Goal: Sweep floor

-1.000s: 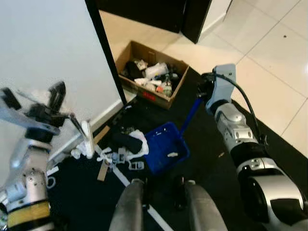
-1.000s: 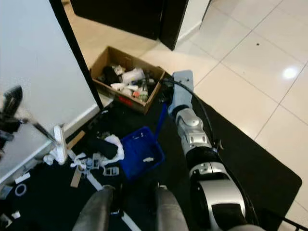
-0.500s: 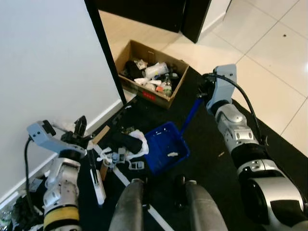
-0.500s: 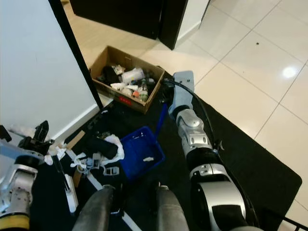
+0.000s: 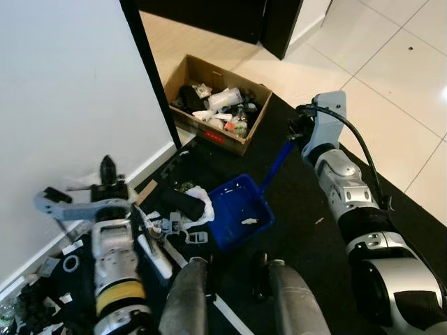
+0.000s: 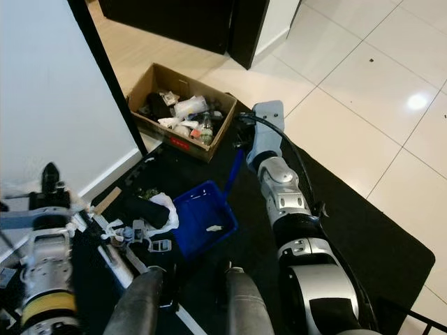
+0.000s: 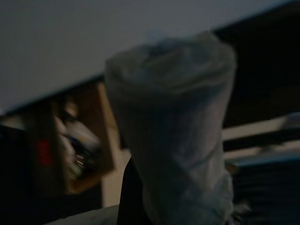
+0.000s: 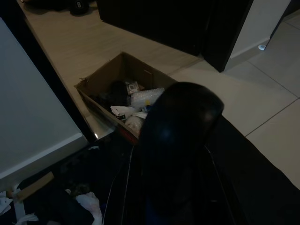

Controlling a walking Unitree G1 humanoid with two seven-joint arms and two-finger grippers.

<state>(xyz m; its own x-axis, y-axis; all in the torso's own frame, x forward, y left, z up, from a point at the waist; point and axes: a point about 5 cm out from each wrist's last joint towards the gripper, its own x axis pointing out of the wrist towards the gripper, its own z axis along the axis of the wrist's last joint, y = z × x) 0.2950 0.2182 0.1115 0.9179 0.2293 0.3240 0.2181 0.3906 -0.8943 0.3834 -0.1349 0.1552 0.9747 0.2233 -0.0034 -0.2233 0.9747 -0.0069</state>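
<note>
Along your left runs the white wall (image 5: pixel 63 91), its baseboard hemming the litter (image 5: pixel 174 220) on the black mat (image 5: pixel 300 230). Left gripper (image 5: pixel 105 183) w/ white brush (image 5: pixel 155 255); finger gap can't be judged. Mid-mat: blue dustpan (image 5: pixel 237 220), cardboard box (image 5: pixel 216 105) beyond. Right gripper (image 5: pixel 297 131) clamps the dustpan handle (image 5: pixel 276 166). Open tile (image 5: pixel 398 77) to your right.

Left arm is bent in close on the near left, forearm pointing away from the body, with the left gripper (image 5: pixel 105 183) out by the wall — can't make out what its fingers are doing. Right arm is stretched out far on the right, nearly straight, right gripper (image 5: pixel 297 131) at the far end — fingers clamped tight.
</note>
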